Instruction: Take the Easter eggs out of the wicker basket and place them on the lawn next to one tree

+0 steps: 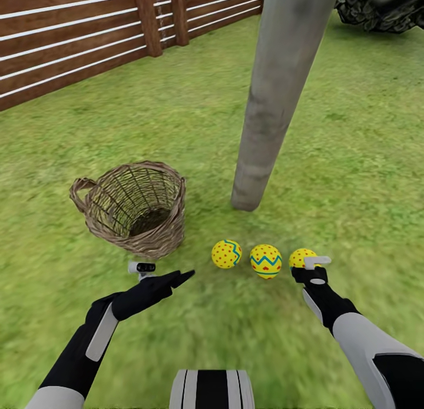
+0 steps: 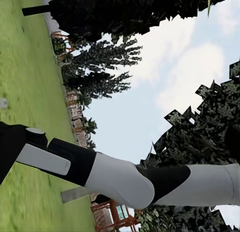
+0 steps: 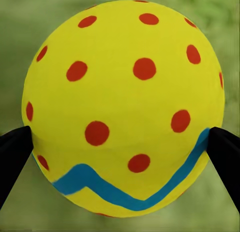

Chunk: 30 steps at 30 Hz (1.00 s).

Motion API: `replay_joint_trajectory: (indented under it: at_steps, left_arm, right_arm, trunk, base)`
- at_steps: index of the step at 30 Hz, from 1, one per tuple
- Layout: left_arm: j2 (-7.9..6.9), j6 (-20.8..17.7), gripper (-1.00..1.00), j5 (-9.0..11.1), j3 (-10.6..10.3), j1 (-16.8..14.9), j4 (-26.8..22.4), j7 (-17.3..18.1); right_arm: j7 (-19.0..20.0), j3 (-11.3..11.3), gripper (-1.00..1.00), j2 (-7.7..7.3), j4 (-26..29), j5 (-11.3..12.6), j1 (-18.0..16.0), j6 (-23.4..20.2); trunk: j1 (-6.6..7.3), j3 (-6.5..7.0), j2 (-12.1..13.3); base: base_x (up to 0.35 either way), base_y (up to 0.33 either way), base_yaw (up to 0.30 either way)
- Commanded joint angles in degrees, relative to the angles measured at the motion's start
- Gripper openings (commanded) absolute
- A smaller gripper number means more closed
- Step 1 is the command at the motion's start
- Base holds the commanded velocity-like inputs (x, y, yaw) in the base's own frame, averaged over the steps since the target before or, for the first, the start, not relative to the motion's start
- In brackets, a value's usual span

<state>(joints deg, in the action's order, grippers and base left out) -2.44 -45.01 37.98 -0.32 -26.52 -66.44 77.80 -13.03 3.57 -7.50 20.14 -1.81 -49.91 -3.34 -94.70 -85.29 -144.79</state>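
Observation:
Three yellow Easter eggs with red dots lie in a row on the lawn just in front of the pale trunk of the tree: one at left, one in the middle, one at right. My right gripper is at the right-hand egg. In the right wrist view its dark fingertips press both sides of that egg. The wicker basket stands to the left of the eggs, tilted, with nothing inside. My left gripper hovers open just in front of the basket, holding nothing.
A brown slat fence runs along the back left. Dark foliage sits at the back right. The left wrist view looks sideways past my right arm at trees and sky. Open grass lies right of the trunk.

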Motion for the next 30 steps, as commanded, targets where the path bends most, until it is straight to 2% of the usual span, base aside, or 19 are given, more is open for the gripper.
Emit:
replay_joint_trajectory:
  at_steps: [1,5,9,16,19,30]
  left_arm:
    - [-0.02,-0.6,1.0,0.2,0.0,0.0,0.0,0.1]
    - [-0.02,-0.6,1.0,0.3,-0.1,0.0,-0.2,0.1]
    - [0.01,-0.5,1.0,0.3,0.0,0.0,0.1,0.1]
    - [0.07,-0.4,1.0,0.3,0.0,0.0,0.2,0.1]
    - [0.07,-0.3,1.0,0.3,0.0,0.0,0.2,0.1]
    - [0.07,-0.2,1.0,0.3,0.0,0.0,0.2,0.1]
  right_arm:
    - [-0.3,0.3,-1.0,-0.05,0.1,-0.2,0.0,-0.4]
    - [-0.3,0.3,-1.0,-0.06,0.1,-0.2,0.0,-0.4]
    - [-0.3,0.3,-1.0,-0.06,0.1,-0.2,0.0,-0.4]
    - [-0.4,0.3,-1.0,-0.06,0.1,-0.2,0.0,-0.4]
    - [-0.3,0.3,-1.0,-0.06,0.1,-0.2,0.0,-0.4]
    - [-0.9,0.2,-1.0,-0.06,0.7,-0.2,0.0,-0.4]
  trunk:
    - [-0.01,-0.26,0.0]
    - [-0.12,-1.15,-0.1]
    - [-0.12,-1.15,-0.1]
    - [-0.12,-1.15,-0.1]
    - [-0.12,-1.15,-0.1]
    - [-0.4,-3.58,-0.2]
  base:
    - [0.0,0.0,0.0]
    - [0.0,0.0,0.0]
    - [0.004,0.0,0.0]
    - [0.294,0.0,0.0]
    - [0.067,0.0,0.0]
    - [0.002,0.0,0.0]
